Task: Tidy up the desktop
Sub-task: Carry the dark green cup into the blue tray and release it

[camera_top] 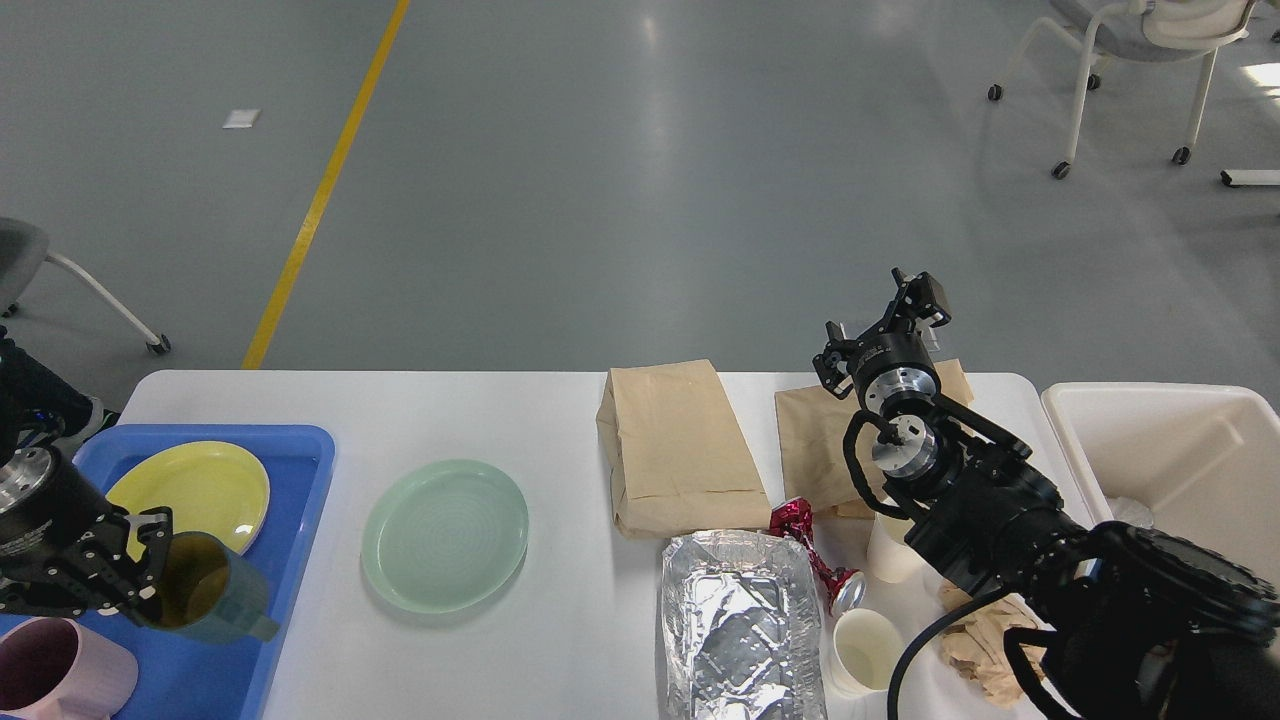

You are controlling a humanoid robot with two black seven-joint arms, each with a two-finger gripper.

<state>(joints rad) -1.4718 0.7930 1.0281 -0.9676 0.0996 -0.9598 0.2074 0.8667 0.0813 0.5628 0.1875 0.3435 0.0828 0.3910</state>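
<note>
Right arm's thick black links are filling the lower right of the frame, nearest the camera. Its right gripper [915,300] is sitting up at right of centre, raised over the back edge of the desktop [560,420], seen end-on; can't tell how far the fingers are parted, nothing visibly in them.

Left gripper [140,560], lower left, is clamping the rim of a dark teal cup [205,585], tilted over the blue tray [300,470]. Looks like crockery is going into the tray: yellow plate [195,490] and pink cup [55,675] are in it.

Green plate [445,535] is lying loose, centre-left.

Rubbish is clustering lower right beside the cream bin [1150,400], probably bound for it: two paper bags [680,450], foil tray [740,625], paper cups [865,650].

Desktop is spanning the lower half: white, smooth, rounded corners, half cluttered.
</note>
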